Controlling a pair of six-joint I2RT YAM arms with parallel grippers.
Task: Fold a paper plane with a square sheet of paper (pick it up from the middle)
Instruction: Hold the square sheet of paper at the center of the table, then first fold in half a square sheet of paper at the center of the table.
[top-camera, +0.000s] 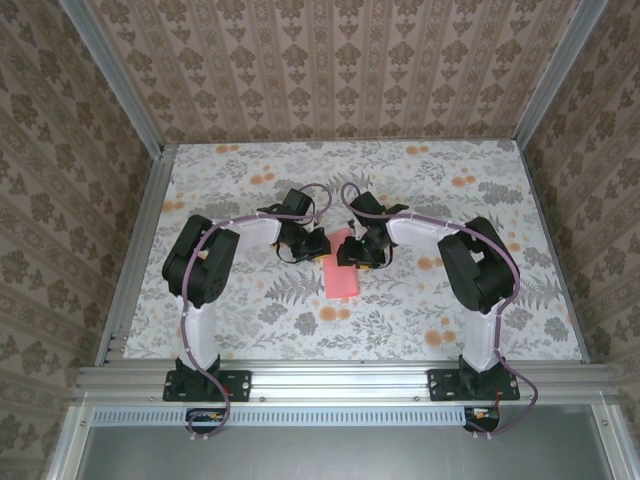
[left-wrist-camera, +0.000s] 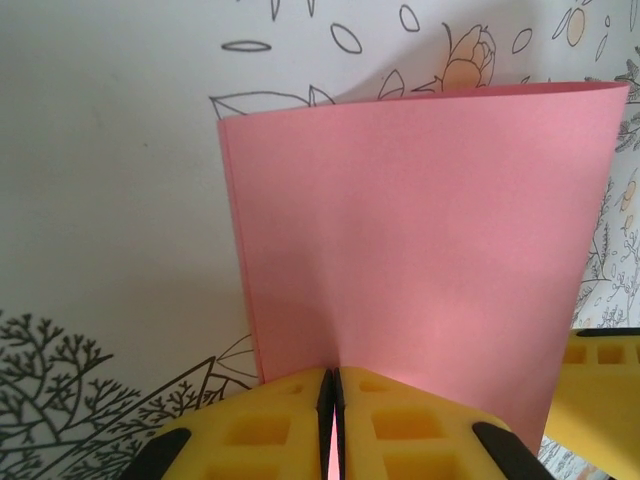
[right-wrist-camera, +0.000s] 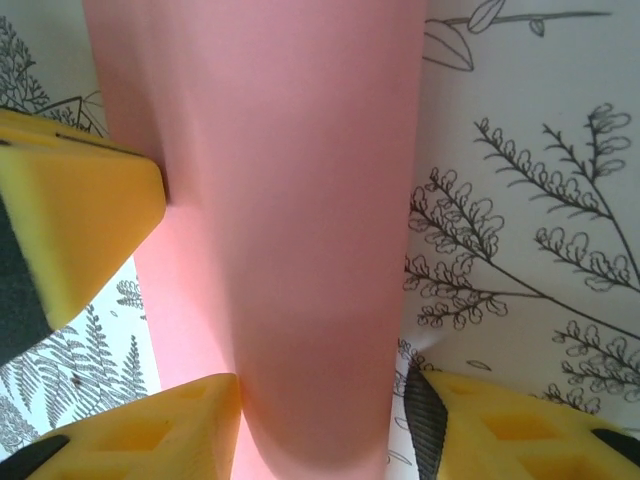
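The salmon-pink sheet of paper (top-camera: 346, 281) lies bent over on itself at the table's middle, between my two grippers. In the left wrist view the sheet (left-wrist-camera: 420, 230) rises as a doubled flap with a soft rounded bend at the right. My left gripper (left-wrist-camera: 333, 378) is shut on its near edge, and pink shows between the pads. In the right wrist view the paper (right-wrist-camera: 280, 180) runs as a curved roll through my right gripper (right-wrist-camera: 322, 385). That gripper is open, with its left finger against the roll and its right pad (right-wrist-camera: 425, 415) just off it.
The floral tablecloth (top-camera: 300, 170) covers the table, boxed in by aluminium rails (top-camera: 140, 240) and patterned walls. The other arm's yellow finger shows at bottom right of the left wrist view (left-wrist-camera: 600, 390) and at left of the right wrist view (right-wrist-camera: 70, 220).
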